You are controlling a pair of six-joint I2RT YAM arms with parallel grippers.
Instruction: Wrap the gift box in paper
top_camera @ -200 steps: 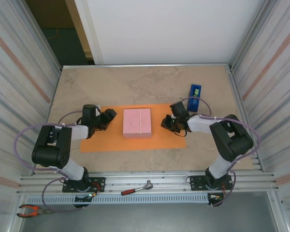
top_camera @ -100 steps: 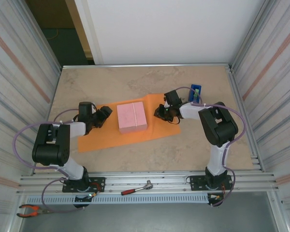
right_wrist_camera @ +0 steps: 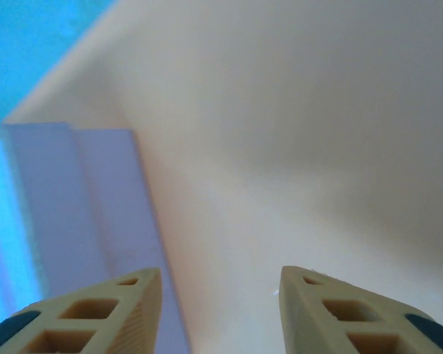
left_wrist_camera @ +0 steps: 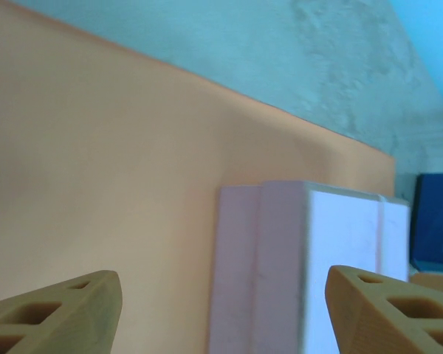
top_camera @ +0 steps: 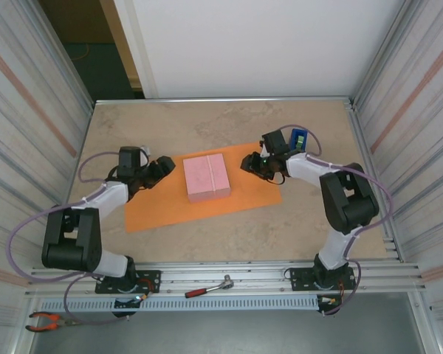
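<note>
Nearest me, by the rail, lie orange-handled pliers [top_camera: 48,321] and a ratchet [top_camera: 209,288], both lying apart from the arms. Beyond them the paper [top_camera: 162,210] lies flat on the table [top_camera: 170,125], and it has just turned. A second ago it sat square to the near edge; now its right end has swung away from me toward the dispenser [top_camera: 298,139], while its left end has moved little. The box [top_camera: 207,177] has ridden round with it and sits near the middle of the sheet, skewed the same way, a seam line across its pink top. The left gripper [top_camera: 162,166] is low over the paper's left end, its fingers [left_wrist_camera: 66,310] spread wide, the box ahead of them and not touched. The right gripper [top_camera: 248,163] has followed the far right corner out, near the dispenser. Its fingers [right_wrist_camera: 332,310] stand a narrower way apart, gripping nothing, and I cannot quite tell whether the tips press on the sheet or hover over it. To my eye this is positioning rather than wrapping: no edge is lifted and no flap lies over the box, so every fold is yet to come. I can read no brand, label or writing; box and paper look plain, and the dispenser is too small to tell.
</note>
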